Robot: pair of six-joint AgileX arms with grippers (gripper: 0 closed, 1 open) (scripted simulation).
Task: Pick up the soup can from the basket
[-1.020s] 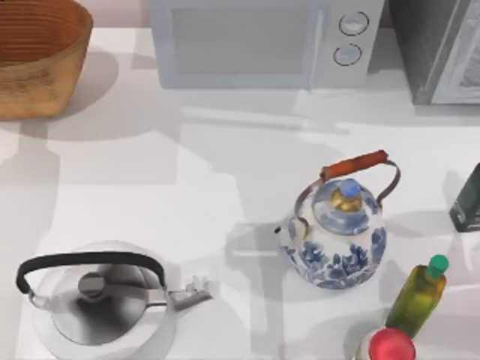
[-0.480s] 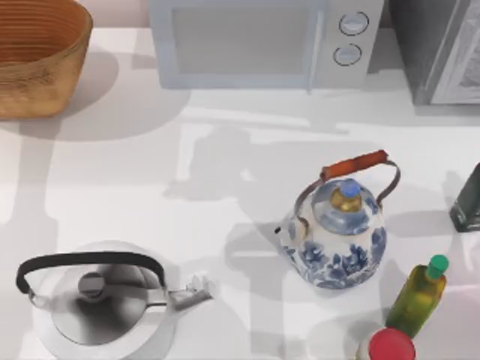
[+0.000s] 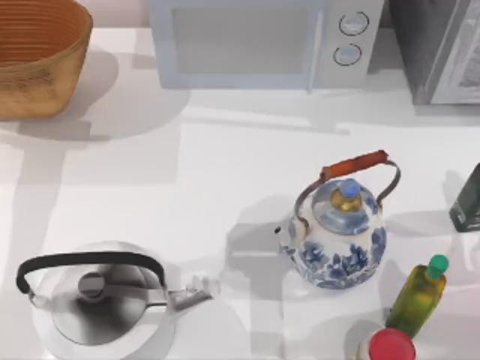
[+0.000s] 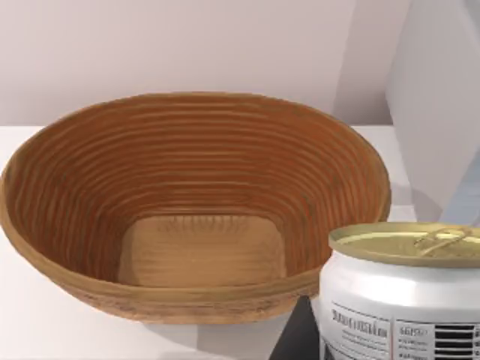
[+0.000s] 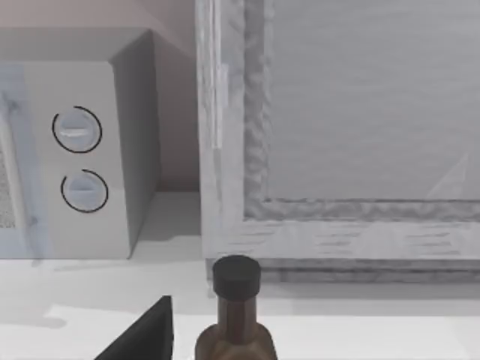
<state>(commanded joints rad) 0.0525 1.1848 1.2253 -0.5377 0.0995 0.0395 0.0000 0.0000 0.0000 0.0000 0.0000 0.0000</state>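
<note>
The soup can (image 4: 397,292), with a dull gold pull-tab top and a white barcode panel facing me, fills the near corner of the left wrist view. It is outside the basket (image 4: 187,300), in front of its rim. My left gripper (image 4: 375,349) is shut on the can, and one of its dark fingers (image 4: 296,339) shows beside it. The basket's ribbed inside holds nothing. In the top view the basket (image 3: 37,71) stands at the far left corner. A dark part of my right gripper (image 5: 142,337) shows in the right wrist view, near a brown bottle (image 5: 236,322).
A microwave (image 3: 262,41) stands along the back. A steel kettle (image 3: 97,300) is at the front left and a blue-and-white kettle (image 3: 337,232) right of centre. A green-capped yellow bottle (image 3: 420,296), a red-lidded jar (image 3: 390,346) and a dark object (image 3: 469,199) crowd the right side.
The arm shadows across the middle of the table have shifted and thinned. The basket, both kettles and the bottles have stayed where they were.
</note>
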